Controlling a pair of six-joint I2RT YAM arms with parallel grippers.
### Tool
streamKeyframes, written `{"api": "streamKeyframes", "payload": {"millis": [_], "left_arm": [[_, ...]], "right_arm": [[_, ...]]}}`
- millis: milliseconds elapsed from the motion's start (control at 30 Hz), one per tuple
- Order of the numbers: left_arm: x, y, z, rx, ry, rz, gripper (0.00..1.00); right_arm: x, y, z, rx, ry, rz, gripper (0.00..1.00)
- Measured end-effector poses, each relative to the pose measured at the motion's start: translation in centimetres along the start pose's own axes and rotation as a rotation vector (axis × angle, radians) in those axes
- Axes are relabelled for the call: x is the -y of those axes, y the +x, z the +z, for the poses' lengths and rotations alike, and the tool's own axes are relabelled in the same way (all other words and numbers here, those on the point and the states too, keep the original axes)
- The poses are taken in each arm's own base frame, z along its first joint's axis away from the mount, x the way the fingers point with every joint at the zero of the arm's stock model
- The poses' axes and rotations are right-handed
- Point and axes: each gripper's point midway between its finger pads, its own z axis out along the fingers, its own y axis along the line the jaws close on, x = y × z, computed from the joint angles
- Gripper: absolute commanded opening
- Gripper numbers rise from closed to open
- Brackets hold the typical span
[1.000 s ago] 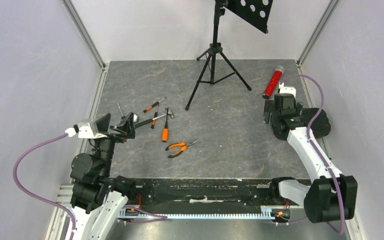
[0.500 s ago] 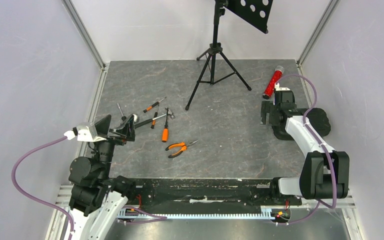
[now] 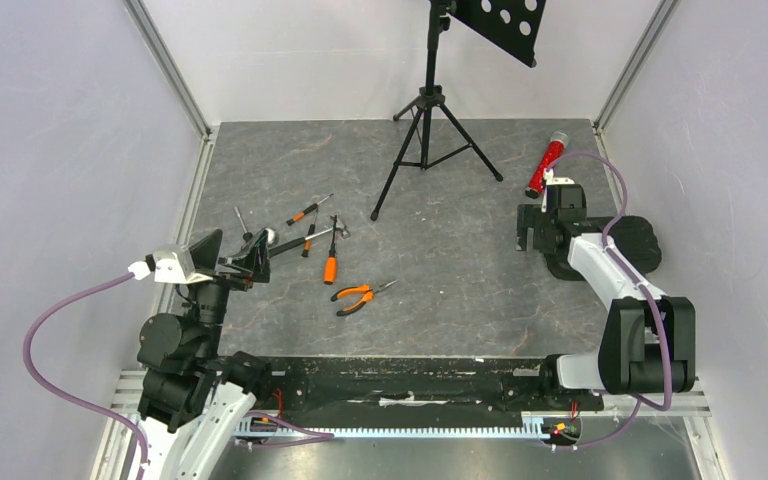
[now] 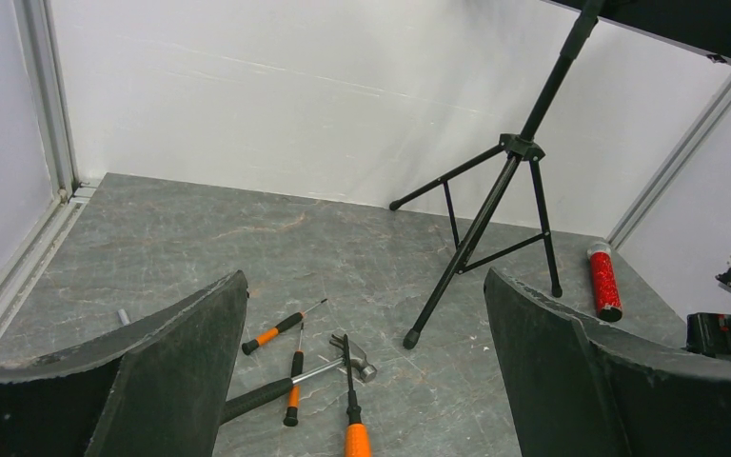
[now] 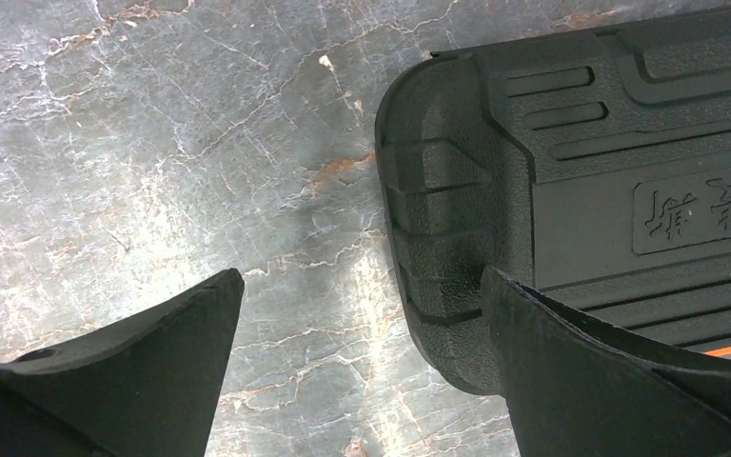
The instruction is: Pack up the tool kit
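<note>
The tool kit's black ribbed case (image 5: pixel 571 190) lies shut at the right of the floor, partly under my right arm (image 3: pixel 628 243). My right gripper (image 5: pixel 362 276) hangs open over the case's left corner, one finger above that corner and the other above bare floor. Loose tools lie at the left: orange-handled pliers (image 3: pixel 363 293), a hammer (image 4: pixel 343 362), and orange-and-black screwdrivers (image 4: pixel 281 327) (image 4: pixel 294 381) (image 4: pixel 352 419). My left gripper (image 4: pixel 364 276) is open and empty, raised just short of the hammer and screwdrivers (image 3: pixel 232 252).
A black tripod stand (image 3: pixel 430 140) stands at the back centre, one foot near the tools (image 4: pixel 409 338). A red glittery tube (image 3: pixel 545 165) lies at the back right, beyond my right gripper. White walls and metal rails close in the grey floor (image 3: pixel 440 260).
My right arm has lowered, and its gripper has come down closer to the case's edge. The left arm has barely moved.
</note>
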Motion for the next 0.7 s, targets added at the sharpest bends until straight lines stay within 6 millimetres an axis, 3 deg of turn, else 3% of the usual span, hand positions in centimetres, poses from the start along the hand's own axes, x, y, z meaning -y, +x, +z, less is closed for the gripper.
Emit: {"api": "streamKeyframes", "payload": {"millis": [433,700], "left_arm": [[0.0,0.0,0.0,0.000,0.000,0.000,1.00],[0.0,0.0,0.0,-0.001,0.001,0.000,1.00]], "right_arm": [[0.7,-0.2,0.3,0.017,0.042,-0.012,0.98],[0.0,-1.2,1.0,0.051,-0.005,-0.042,0.98]]}}
